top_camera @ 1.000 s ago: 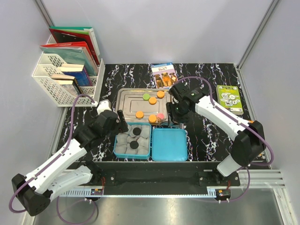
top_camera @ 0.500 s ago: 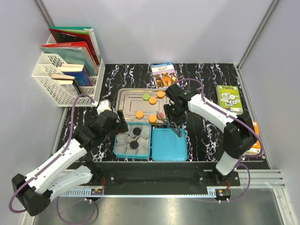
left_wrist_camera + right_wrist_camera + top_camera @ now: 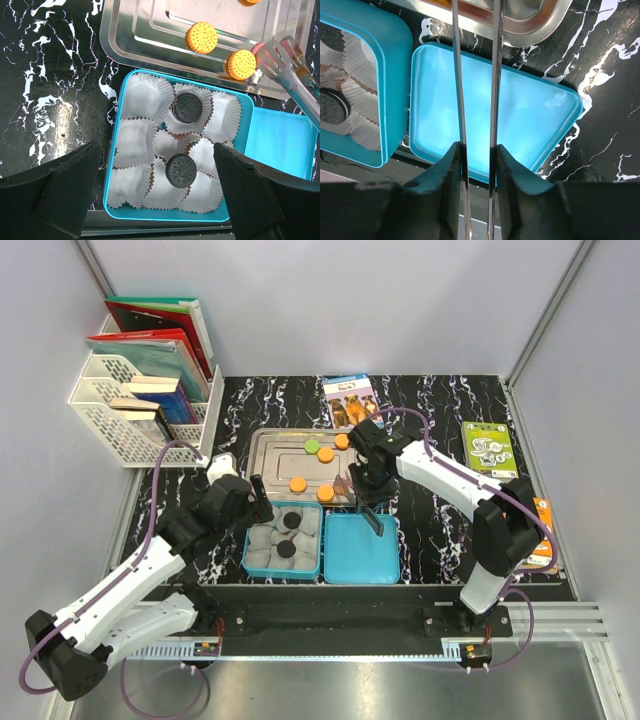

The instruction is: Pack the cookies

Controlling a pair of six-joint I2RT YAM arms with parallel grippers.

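Over the black marbled table (image 3: 430,540), right gripper (image 3: 477,150) clamps slim metal tongs (image 3: 295,80) at a pink round cookie (image 3: 260,50); left gripper (image 3: 157,165) gapes empty.

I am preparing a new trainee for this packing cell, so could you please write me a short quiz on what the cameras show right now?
1. True or false: two black cookies sit in paper cups inside the blue box.
2. What does the right claw hold? A) a spoon B) metal tongs C) a bare cookie
3. How many orange cookies lie on the steel tray?
Key: 1 true; 2 B; 3 four.
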